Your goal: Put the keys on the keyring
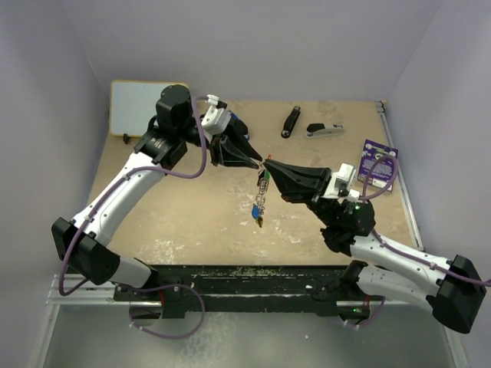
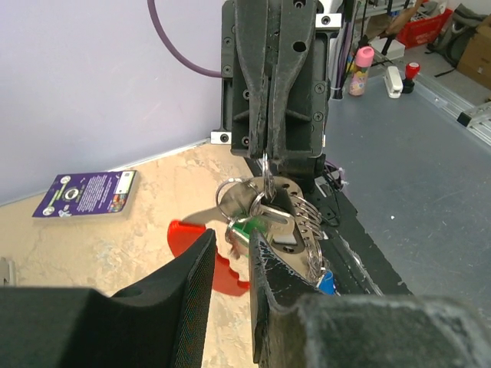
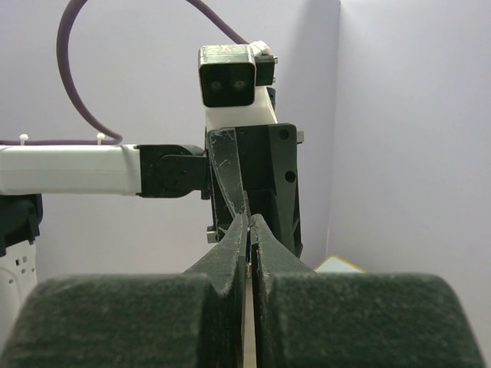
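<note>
Tan table [image 1: 176, 222], keyring [image 1: 262, 182] dangling straight down

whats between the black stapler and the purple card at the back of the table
A grey stapler lies between the black stapler and the purple card, touching neither; the top view shows it.

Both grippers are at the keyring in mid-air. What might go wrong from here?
1. The right gripper pinches the keyring only at its fingertips. A sideways tug may pull it free and drop it onto the table.
2. The left gripper has its jaws slightly apart at the green key. Whether they grip it is unclear, so it may slip.
3. The two grippers' tips nearly touch and may collide.
</note>
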You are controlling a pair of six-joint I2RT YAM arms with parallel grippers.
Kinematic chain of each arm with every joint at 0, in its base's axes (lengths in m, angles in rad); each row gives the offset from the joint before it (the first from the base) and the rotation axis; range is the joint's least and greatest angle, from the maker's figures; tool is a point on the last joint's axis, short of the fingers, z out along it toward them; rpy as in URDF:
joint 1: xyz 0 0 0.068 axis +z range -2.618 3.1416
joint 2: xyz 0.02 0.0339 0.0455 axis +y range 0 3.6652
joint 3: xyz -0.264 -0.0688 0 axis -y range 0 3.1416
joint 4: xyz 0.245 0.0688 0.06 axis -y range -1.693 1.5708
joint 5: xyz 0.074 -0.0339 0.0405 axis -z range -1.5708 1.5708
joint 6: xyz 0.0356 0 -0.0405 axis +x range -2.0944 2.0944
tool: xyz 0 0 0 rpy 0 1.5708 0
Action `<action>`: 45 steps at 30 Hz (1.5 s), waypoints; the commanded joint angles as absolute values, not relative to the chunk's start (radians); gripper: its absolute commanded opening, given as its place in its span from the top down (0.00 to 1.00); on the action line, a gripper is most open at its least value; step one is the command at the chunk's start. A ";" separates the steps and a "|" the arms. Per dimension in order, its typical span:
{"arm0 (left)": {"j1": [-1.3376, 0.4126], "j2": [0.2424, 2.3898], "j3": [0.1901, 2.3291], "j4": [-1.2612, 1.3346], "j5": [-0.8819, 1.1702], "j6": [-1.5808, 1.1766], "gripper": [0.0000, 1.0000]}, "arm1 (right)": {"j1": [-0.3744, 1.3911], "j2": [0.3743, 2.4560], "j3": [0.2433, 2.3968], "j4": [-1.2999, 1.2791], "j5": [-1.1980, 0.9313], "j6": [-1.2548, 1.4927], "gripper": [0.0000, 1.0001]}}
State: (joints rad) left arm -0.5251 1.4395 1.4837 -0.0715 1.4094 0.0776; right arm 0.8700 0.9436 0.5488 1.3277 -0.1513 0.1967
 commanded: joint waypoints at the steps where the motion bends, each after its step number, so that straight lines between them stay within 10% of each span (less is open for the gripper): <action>1: -0.537 1.410 1.484 0.007 1.418 0.044 0.73 | 0.873 0.954 0.614 1.429 -0.168 0.220 1.00; 45: -0.549 1.365 1.548 -0.136 1.273 0.158 0.73 | 0.873 0.988 0.579 1.493 -0.084 0.237 1.00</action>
